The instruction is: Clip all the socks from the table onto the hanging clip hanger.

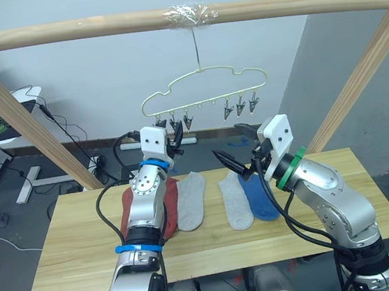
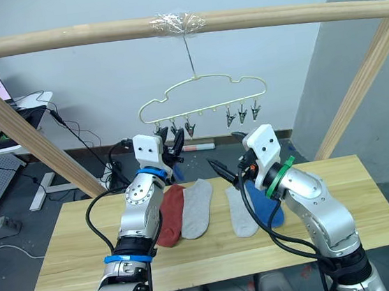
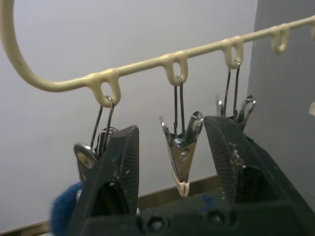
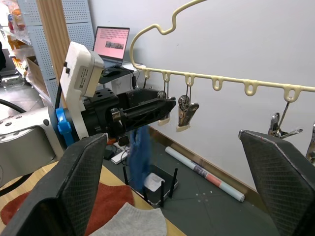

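clip hanger [image 1: 203, 89] hangs by its hook from the wooden pole [image 1: 180, 18], above the far edge of the table [image 1: 74, 261]. l gripper [image 1: 176, 141] is raised to the hanger's left end, fingers [image 3: 113, 182] part open w/ a metal clip [image 3: 181, 157] between them, untouched; a blue sock [image 4: 139, 152] dangles just below this gripper, but can't tell what holds it. r gripper [image 1: 238, 156] hovers higher, near the hanger's right side, fingers [image 4: 81, 191] far apart, nothing in them. on the table, l to r: a rust-red sock [image 2: 170, 216], partly behind the l arm, a grey sock [image 1: 191, 200] touching it, then apart a 2nd grey sock [image 1: 236, 200] w/ a blue sock [image 1: 260, 198] right beside it.
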Controlling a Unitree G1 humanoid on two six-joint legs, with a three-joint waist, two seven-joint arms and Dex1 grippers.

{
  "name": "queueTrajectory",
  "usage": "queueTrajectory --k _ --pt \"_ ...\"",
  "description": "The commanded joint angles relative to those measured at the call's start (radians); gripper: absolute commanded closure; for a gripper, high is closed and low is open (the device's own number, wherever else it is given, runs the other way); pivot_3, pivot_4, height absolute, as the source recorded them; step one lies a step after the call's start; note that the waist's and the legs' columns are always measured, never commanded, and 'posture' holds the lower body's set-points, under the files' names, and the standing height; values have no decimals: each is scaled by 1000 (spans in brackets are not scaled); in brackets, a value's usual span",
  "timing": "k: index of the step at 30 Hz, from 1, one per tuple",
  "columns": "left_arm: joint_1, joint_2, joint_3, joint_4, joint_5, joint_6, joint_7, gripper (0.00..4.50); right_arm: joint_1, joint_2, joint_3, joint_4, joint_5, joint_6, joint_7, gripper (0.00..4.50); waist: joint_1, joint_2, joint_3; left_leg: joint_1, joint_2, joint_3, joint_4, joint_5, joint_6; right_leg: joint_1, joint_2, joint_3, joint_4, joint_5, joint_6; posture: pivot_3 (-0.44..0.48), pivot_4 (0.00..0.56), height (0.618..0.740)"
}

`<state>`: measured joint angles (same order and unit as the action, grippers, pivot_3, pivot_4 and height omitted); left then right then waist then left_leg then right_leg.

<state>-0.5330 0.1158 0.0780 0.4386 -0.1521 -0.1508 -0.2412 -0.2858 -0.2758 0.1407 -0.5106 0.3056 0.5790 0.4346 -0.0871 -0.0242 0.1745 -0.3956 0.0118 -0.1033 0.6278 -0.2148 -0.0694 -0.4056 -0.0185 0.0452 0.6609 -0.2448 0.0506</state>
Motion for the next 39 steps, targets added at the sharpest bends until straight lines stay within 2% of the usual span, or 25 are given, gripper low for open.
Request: queueTrajectory --k 1,22,28,30,35,39 --pt "-24 1 12 -15 2 -29 10 2210 -11 -6 -5 -58 13 -2 1 0 0 0 0 0 0 0 0 0 0 0 0 0 0 0 0 -125 157 740" --pt "-72 -14 9 37 -3 -61 3 2210 -22 -9 -10 -51 18 6 1 0 0 0 2 -1 0 0 -1 0 0 0 0 0 -3 0 0 -130 158 740" --pt "-75 -15 10 30 -9 -65 -9 3894 -23 -8 -10 -45 19 5 2 0 0 0 2 -1 0 0 -1 0 0 0 0 0 -3 0 0 -124 160 740" --pt "-77 -15 12 28 -9 -64 -11 4215 -20 -8 -6 -41 15 1 3 0 0 0 2 -1 0 0 -1 0 0 -1 0 0 -3 0 0 -118 158 740" --pt "-70 -6 14 10 -13 -51 -24 4391 36 -43 43 0 -47 8 -3 0 0 0 2 -1 0 0 -2 0 0 -1 0 -1 -3 0 0 -108 158 740" --pt "-47 10 11 -23 -30 1 -60 4391 119 -98 102 163 -177 -1 -55 0 3 0 3 -2 0 0 -3 0 0 -1 0 -1 -5 0 0 -88 158 740"
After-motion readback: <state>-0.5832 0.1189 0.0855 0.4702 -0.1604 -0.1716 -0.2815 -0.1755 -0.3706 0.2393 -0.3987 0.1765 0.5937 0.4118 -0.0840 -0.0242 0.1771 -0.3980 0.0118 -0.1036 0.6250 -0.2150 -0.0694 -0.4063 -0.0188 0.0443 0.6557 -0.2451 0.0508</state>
